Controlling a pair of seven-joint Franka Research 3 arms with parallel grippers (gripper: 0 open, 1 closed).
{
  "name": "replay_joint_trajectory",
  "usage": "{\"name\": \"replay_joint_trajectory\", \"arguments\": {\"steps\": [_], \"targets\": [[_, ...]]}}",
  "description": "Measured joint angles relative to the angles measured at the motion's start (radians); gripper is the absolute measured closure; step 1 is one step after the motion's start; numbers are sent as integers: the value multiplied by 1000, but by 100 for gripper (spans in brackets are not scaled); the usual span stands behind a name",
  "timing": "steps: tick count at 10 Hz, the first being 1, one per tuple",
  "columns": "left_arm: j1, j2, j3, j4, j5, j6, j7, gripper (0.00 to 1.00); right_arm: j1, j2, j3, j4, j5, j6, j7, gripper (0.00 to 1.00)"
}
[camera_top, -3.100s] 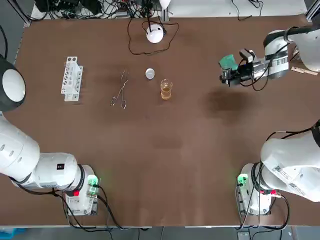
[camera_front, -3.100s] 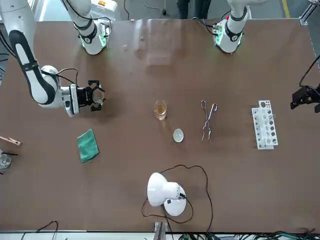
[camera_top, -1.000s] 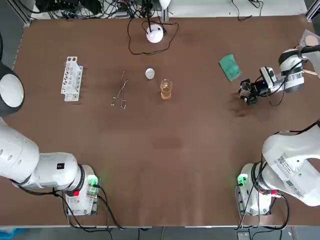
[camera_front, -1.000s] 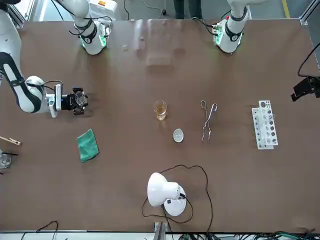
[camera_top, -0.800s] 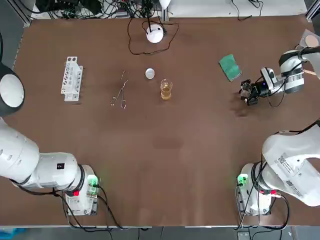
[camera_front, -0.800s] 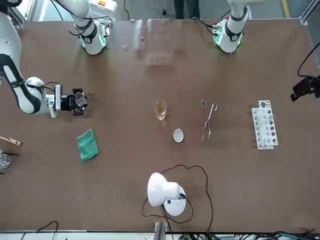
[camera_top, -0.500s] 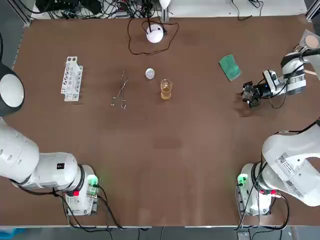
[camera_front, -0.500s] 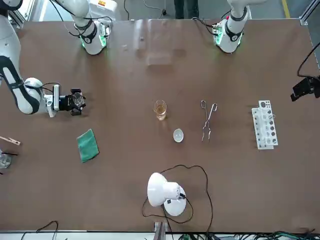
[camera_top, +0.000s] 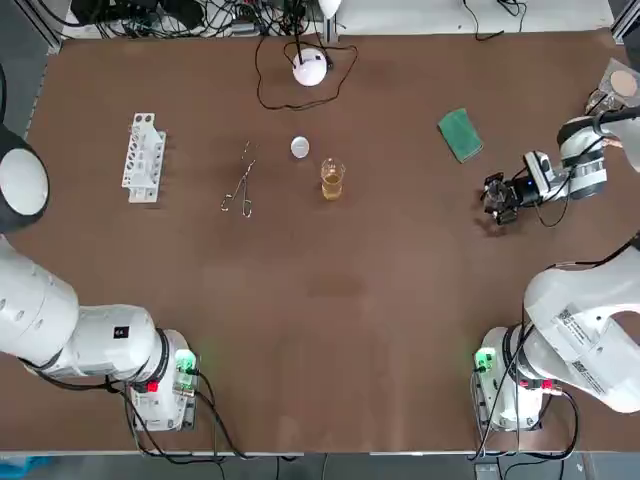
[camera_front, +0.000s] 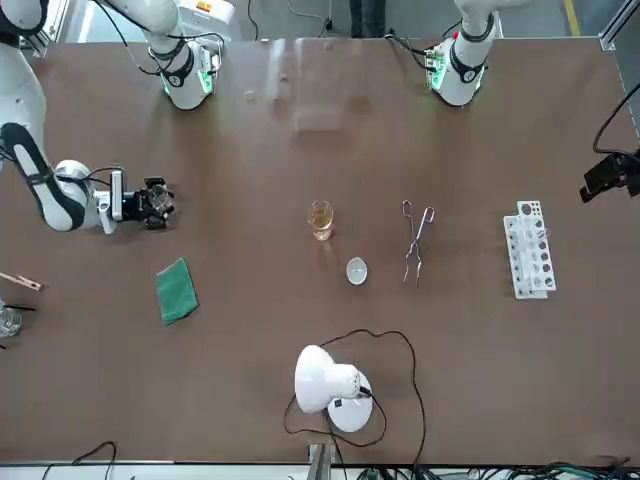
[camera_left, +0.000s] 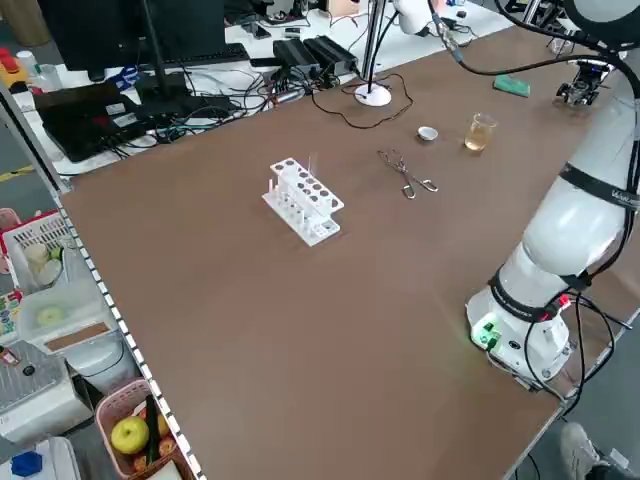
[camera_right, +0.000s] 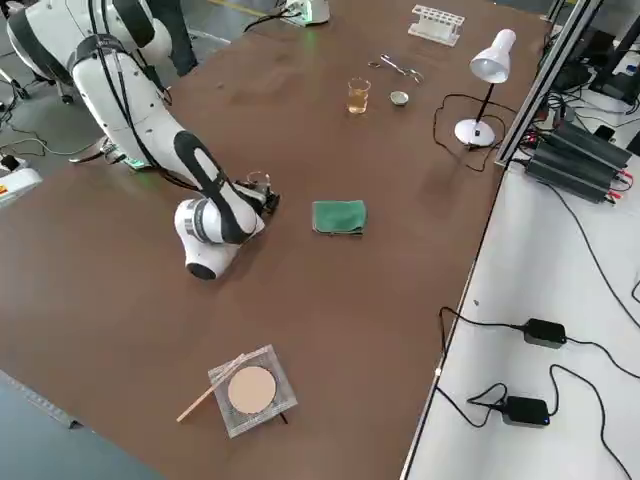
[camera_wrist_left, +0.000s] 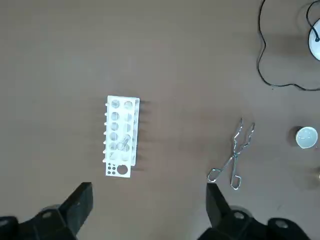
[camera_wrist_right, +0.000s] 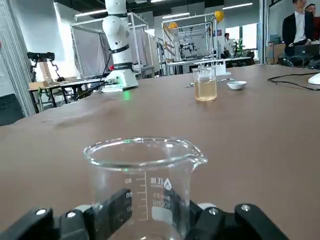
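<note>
My right gripper is shut on an empty glass beaker, which it holds upright low over the table's right side; I cannot tell if the beaker touches the table. From the front the gripper lies level, just nearer the arm bases than a green cloth. My left gripper hangs high over the table's left side, open with nothing between its fingers. Below it lie a white test tube rack and metal tongs.
A small beaker of amber liquid stands mid-table beside a little white dish. A white desk lamp with its cable sits at the far edge. A wire mesh with a round pad lies near the right edge.
The right gripper has carried the beaker away from the green cloth, toward the table's right edge and a little nearer the arm bases. The left arm has hardly moved.
</note>
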Motion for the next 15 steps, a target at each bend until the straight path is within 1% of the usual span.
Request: {"name": "replay_joint_trajectory", "arguments": {"steps": [3,8,11,13,14,15], "targets": [[-4,0,-1,0,0,0,0,0,1,34,-4,13,-12,-4,-8,62],[0,0,0,0,0,0,0,0,3,44,-4,18,-14,-20,-11,61],[0,0,0,0,0,0,0,0,4,46,-4,22,-14,-22,-12,53],[0,0,0,0,0,0,0,0,4,47,-4,25,-14,-23,-12,42],[-1,0,0,0,0,0,0,0,5,47,-4,26,-14,-24,-12,38],[-2,0,0,0,0,0,0,0,5,47,-3,26,-14,-26,-12,31]]}}
